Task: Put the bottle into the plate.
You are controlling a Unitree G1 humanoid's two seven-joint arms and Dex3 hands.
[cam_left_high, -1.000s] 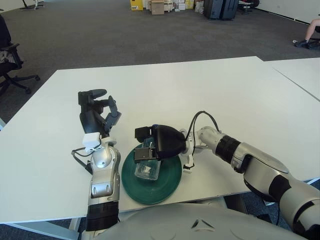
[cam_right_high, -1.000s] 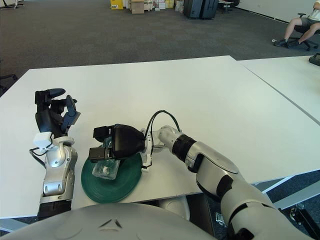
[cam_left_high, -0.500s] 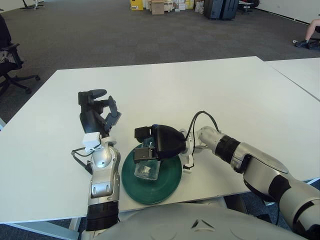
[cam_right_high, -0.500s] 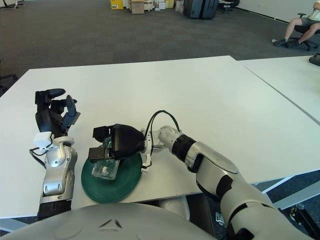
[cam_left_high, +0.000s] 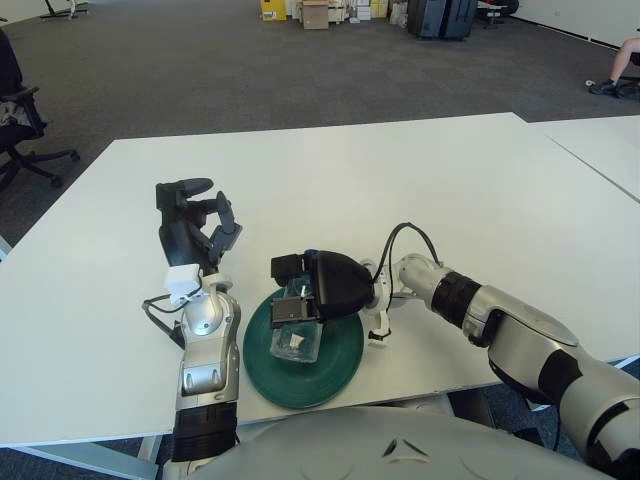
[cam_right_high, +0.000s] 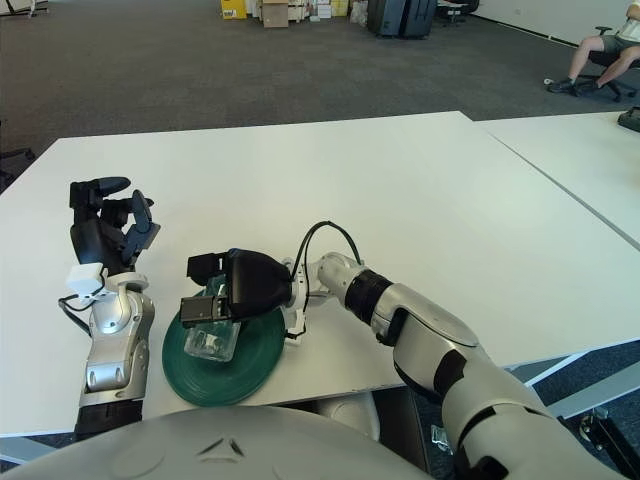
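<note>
A clear plastic bottle (cam_left_high: 293,341) lies on its side in the dark green plate (cam_left_high: 340,366) near the table's front edge. My right hand (cam_left_high: 291,301) reaches in from the right and hovers over the plate's far half. Its dark fingers are curled around the bottle's far end, hiding that end. My left hand (cam_left_high: 196,226) points forward above the table just left of the plate with its fingers loosely bent, holding nothing.
The white table (cam_left_high: 400,180) stretches away behind the plate. A second white table (cam_left_high: 600,140) adjoins on the right. A black cable (cam_left_high: 405,232) loops above my right wrist. Office chairs and boxes stand far off on the carpet.
My right hand has shifted very slightly to the right over the plate. The bottle, the plate and my left hand stay where they were.
</note>
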